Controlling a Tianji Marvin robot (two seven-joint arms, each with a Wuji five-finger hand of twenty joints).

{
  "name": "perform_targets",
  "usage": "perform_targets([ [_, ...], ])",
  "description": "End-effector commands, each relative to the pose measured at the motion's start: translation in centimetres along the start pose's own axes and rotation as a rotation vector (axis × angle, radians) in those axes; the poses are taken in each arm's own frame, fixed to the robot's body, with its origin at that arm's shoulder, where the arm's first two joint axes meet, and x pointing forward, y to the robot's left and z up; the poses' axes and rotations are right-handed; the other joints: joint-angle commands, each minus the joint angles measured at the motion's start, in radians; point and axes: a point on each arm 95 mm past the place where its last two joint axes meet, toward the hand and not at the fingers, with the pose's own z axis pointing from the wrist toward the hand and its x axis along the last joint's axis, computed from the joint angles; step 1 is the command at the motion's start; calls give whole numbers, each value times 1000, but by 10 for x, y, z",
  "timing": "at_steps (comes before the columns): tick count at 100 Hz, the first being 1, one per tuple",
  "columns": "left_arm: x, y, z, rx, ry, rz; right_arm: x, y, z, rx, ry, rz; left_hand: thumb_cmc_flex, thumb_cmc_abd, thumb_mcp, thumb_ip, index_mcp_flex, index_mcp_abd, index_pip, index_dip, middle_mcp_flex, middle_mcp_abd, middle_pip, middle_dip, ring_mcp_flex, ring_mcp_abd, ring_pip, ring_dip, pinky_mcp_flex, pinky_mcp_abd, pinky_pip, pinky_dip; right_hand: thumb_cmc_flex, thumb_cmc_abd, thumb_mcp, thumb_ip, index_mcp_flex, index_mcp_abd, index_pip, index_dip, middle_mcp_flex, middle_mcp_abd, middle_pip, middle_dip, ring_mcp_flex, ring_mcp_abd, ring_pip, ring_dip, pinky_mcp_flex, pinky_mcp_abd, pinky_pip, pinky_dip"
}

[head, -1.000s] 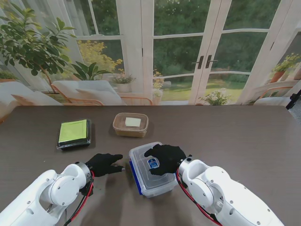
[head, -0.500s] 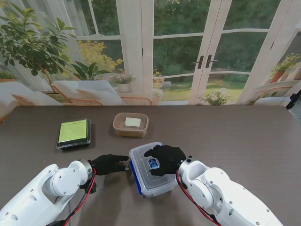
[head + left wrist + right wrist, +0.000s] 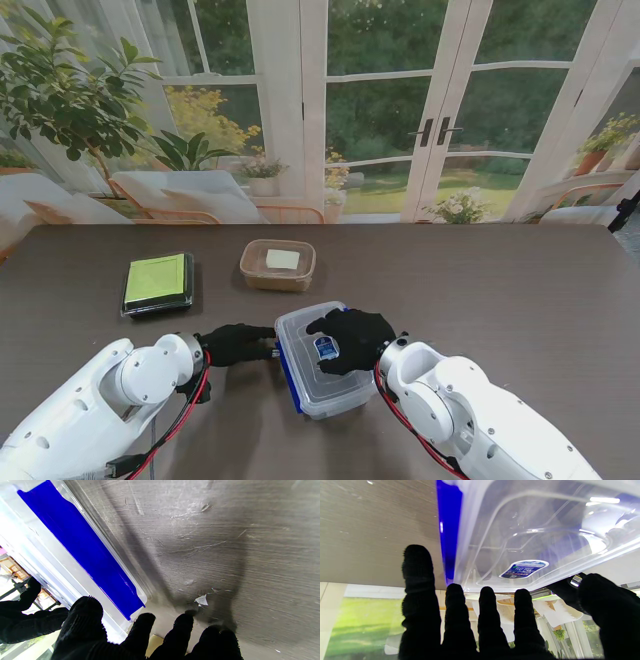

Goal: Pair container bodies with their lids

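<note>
Toward the table's (image 3: 520,290) far-left area lay a black tray with a yellow-green lid (image 3: 158,283), flat and apart from everything else. To its right, still on the far side, sat a tan container (image 3: 277,265) with a pale square inside it (I could not tell whether that was a lid or contents).

Nearer to me, my left hand (image 3: 238,344) reached in from the left with its gloved fingers (image 3: 140,630) spread, their tips right at the left edge of the clear lidded box (image 3: 318,358). In the left wrist view the box's blue clip (image 3: 82,552) ran along that side just past my fingertips, and I could not tell whether they actually touched it; the hand gripped nothing.

The clear box stood near the table's near edge, about midway across, its transparent lid (image 3: 532,537) seated on top with a small blue label (image 3: 325,347) showing.

My right hand (image 3: 350,336) lay palm down on that lid, fingers (image 3: 455,620) curved and pointing left across it and thumb splayed to one side, pressing on it rather than clasping it.

The right half of the table carried only my right arm (image 3: 470,415).
</note>
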Motion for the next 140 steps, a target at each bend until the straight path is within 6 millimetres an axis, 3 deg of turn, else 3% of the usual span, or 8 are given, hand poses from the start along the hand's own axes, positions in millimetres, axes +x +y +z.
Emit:
perform_targets([
  [1,-7,22,4,-71,-15,-35,3,-15,-3,52,5,8,-17,12,6,-5,24,-45,10,1,-23,-14,4,10,35,-51,55,26,23,13,15,-5,-28,21,-63,30,2,-16,0,16,-24,-15,11,-6,21,-29,73,26,-636,-17,-9,5],
  [21,-7,26,8,-94,-16,-62,4,-17,-3,58,7,13,-5,19,5,-6,99,-38,43,21,-4,-8,6,15,40,-43,55,31,20,14,14,-2,-28,21,-61,30,1,-15,4,18,-23,-12,11,-6,26,-28,78,28,-634,-18,-7,8],
  [47,-6,32,7,-89,-20,-110,5,-19,-4,63,10,20,26,27,7,-5,282,-5,129,81,40,2,13,20,58,-31,57,38,25,22,13,-1,-27,23,-60,30,1,-14,8,19,-23,-11,11,-6,30,-29,85,31,-631,-20,-2,12],
  [92,-6,43,1,7,11,-284,7,-23,-5,76,13,29,101,11,9,-7,448,11,211,185,126,13,26,31,96,-4,64,48,39,42,14,-1,-26,27,-61,30,-4,-11,11,19,-29,-8,11,-6,28,-33,91,32,-632,-21,1,15],
  [140,-1,43,-9,103,58,-452,10,-26,-4,92,17,33,130,7,8,-8,457,44,212,218,162,37,29,34,127,28,69,54,50,62,16,-2,-23,33,-66,31,-6,-11,12,18,-38,-6,12,-6,25,-33,92,32,-632,-24,1,17],
])
